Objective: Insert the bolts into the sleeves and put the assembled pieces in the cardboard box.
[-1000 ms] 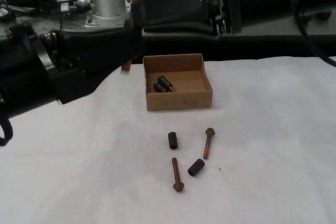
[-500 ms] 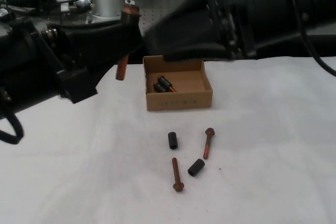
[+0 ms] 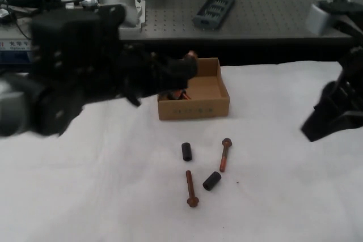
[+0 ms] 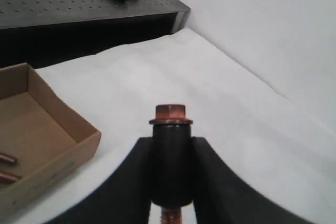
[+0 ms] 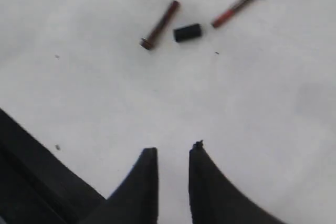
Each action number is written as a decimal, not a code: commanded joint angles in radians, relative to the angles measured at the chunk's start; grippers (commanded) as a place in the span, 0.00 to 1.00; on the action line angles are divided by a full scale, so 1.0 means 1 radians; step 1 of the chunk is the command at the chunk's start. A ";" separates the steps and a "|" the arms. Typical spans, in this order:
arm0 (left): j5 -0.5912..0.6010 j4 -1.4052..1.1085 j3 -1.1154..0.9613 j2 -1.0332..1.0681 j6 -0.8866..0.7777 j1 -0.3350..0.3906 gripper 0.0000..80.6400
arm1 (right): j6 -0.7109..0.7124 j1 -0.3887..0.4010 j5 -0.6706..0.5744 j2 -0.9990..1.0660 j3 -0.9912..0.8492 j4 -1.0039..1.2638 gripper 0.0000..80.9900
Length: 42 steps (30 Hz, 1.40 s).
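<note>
There is a short line of dark print (image 3: 191, 109) on the front wall of the cardboard box (image 3: 222, 106), and it is too small for me to read. My left tool (image 4: 172, 150) is clamped on a black sleeve (image 4: 171, 169) with a copper bolt (image 4: 170, 115) through it, head above and thread showing below. In the high view that piece sits up by the box's back rim, probably above it rather than inside. Half a second ago this arm was back at the left with the piece off the box's rear-left corner; it has since swung across the box's left half. My right tool (image 5: 174, 148), fingers narrowly apart and holding nothing, has pulled out from above the box to the right side of the counter (image 3: 283, 196). Two loose bolts (image 3: 225, 155) and two loose sleeves (image 3: 186, 152) lie unmoved on the white cloth (image 3: 85, 185), and finished pieces (image 4: 5, 167) lie in the box.
</note>
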<state>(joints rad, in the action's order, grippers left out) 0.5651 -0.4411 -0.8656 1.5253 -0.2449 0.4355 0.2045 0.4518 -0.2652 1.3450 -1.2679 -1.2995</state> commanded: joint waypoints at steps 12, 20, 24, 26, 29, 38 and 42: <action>-0.023 0.329 -0.920 0.771 0.020 -0.052 0.01 | 0.045 -0.019 0.028 -0.009 -0.001 0.034 0.04; -0.038 0.429 -1.113 0.914 0.020 -0.052 0.16 | 0.045 -0.019 0.023 -0.009 -0.001 0.033 0.04; -0.060 0.451 -1.113 0.918 0.020 -0.052 0.46 | 0.045 -0.019 0.023 -0.009 -0.001 0.033 0.04; -0.073 0.467 -1.113 0.918 0.020 -0.052 0.51 | 0.045 -0.019 0.024 -0.009 -0.001 0.036 0.04; -0.057 0.472 -1.113 0.918 0.006 -0.052 0.51 | 0.045 -0.019 0.024 -0.009 -0.001 0.036 0.04; -0.021 0.657 -1.113 0.814 0.072 -0.057 0.35 | 0.045 -0.019 0.024 -0.009 -0.001 0.036 0.04; -0.021 0.872 -1.113 0.733 0.127 -0.069 0.18 | 0.045 -0.019 0.024 -0.009 -0.001 0.032 0.04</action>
<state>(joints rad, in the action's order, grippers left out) 0.5361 0.3251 -1.9658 2.3161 -0.1552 0.3770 0.2399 0.4382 -0.2349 1.3450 -1.2679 -1.2693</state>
